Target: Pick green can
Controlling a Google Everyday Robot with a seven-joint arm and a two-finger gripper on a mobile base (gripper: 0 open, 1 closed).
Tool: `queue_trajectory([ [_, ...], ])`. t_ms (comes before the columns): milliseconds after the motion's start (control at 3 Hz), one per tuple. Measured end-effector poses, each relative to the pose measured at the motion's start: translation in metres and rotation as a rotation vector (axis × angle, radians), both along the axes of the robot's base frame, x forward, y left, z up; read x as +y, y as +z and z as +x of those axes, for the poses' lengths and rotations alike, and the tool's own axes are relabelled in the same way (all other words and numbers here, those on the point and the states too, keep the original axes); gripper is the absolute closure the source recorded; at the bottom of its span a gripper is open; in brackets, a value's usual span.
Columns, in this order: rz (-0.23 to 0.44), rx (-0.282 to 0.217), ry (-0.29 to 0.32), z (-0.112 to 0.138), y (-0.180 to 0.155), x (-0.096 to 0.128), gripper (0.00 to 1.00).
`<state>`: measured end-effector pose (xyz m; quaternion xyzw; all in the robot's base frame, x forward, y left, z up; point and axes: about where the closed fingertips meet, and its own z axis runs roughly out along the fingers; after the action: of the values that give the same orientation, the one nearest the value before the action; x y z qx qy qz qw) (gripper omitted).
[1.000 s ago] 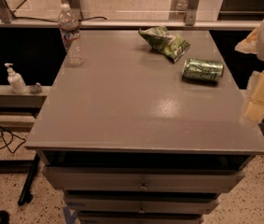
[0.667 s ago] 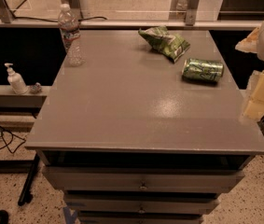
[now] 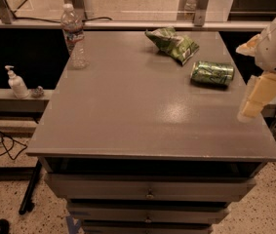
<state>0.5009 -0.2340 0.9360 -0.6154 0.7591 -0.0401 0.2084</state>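
Note:
The green can (image 3: 212,73) lies on its side on the grey table top (image 3: 128,111), near the right edge toward the back. It is shiny green with pale lettering and silver ends. My gripper (image 3: 255,97) hangs at the far right of the view, over the table's right edge, in front of and to the right of the can and apart from it. Only its pale fingers and the white wrist housing show.
A green-and-white foil snack bag (image 3: 172,44) lies behind the can. A clear water bottle (image 3: 73,35) stands at the back left corner. A soap dispenser (image 3: 16,82) sits on a ledge to the left. Drawers are under the table top.

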Motion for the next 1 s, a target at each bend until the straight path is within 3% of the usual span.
queue_trajectory([
  [333, 0.007, -0.033, 0.023, 0.043, -0.028, 0.003, 0.00],
  [1000, 0.044, -0.068, 0.002, 0.128, -0.059, 0.007, 0.00],
])
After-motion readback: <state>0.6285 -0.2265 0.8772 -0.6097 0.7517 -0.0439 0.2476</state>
